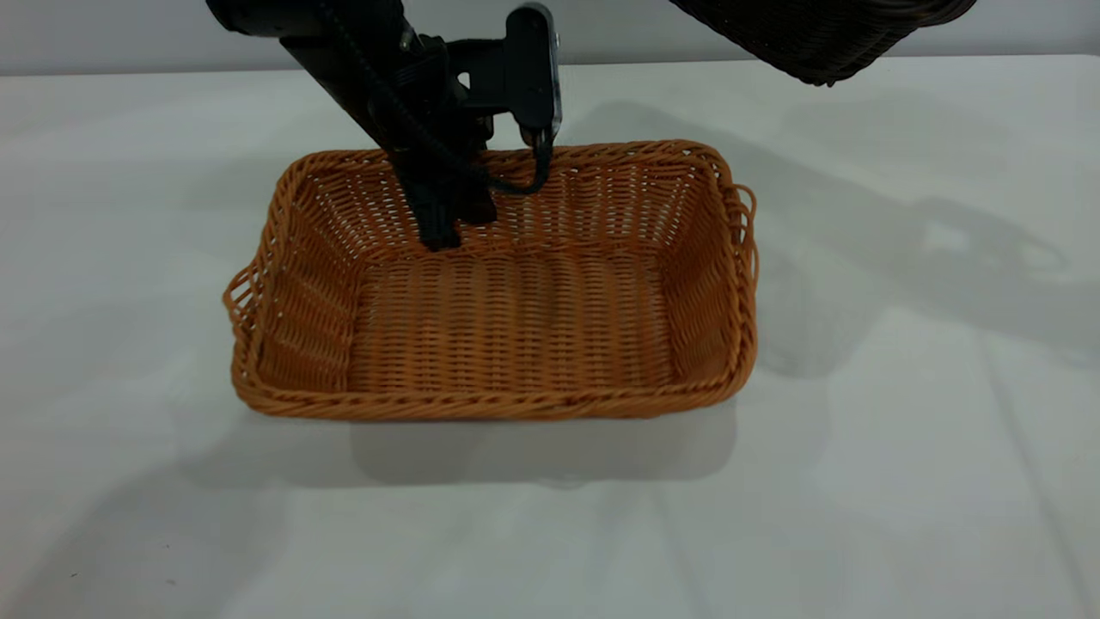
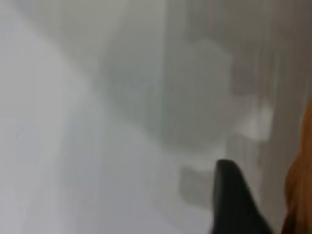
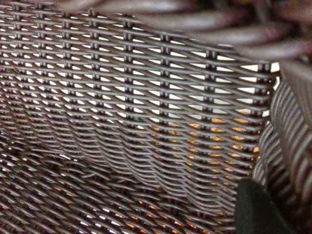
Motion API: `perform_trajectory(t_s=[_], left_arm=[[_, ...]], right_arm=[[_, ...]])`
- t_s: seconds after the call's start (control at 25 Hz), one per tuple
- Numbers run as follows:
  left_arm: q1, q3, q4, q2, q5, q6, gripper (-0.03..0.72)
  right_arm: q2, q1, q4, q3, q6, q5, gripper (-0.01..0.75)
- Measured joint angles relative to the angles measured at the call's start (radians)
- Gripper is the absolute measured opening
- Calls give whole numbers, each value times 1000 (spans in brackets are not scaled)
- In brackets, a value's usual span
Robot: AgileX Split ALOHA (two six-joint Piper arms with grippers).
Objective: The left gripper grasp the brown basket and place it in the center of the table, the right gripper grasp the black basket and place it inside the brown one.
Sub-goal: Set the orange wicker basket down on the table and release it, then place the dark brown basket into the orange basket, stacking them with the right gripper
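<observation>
The brown basket [image 1: 516, 327] stands on the table [image 1: 902, 481] near its middle. My left gripper [image 1: 440, 219] reaches down over the basket's far wall, with fingers on either side of it. In the left wrist view one dark finger [image 2: 234, 204] stands a small gap away from the orange wicker [image 2: 301, 195], so the jaws look open. The black basket [image 1: 816, 34] hangs tilted in the air at the upper right, above the table. In the right wrist view its dark weave [image 3: 122, 97] fills the picture, and my right gripper's finger [image 3: 256, 209] presses against its wall.
The left arm's wrist camera block [image 1: 533, 73] and a cable loop hang over the brown basket's far rim. Bare tabletop lies on all sides of the basket. Orange wicker shows through the black weave [image 3: 224, 131].
</observation>
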Motion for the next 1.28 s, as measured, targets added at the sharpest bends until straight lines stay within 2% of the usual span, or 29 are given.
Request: perform_trajectory(t_s=[0.16,0.48,0.64,0.8,0.92,1.0,1.28], left_arm=[[0,0,0,-5,-27,-20,430],[0,0,0,-122,2,-20,447],[0,1,3,-265,132,-20,447],[0,5,6,-480,304,-20,447],[0,7,7,-656,378,-20,447],[0,7,7,-769,388,-20,447],[0,7,7,-987,387,-20,448]], right_arm=[[0,-8,13,0,0,8,97],[0,-113,110,0,0,36,97],[0,-156,102,0,0,54,98],[0,-144,66,0,0,79,98],[0,-95,11,-1,10,79,98],[0,-32,-47,-2,30,79,98],[15,270,-215,-3,111,9,99]])
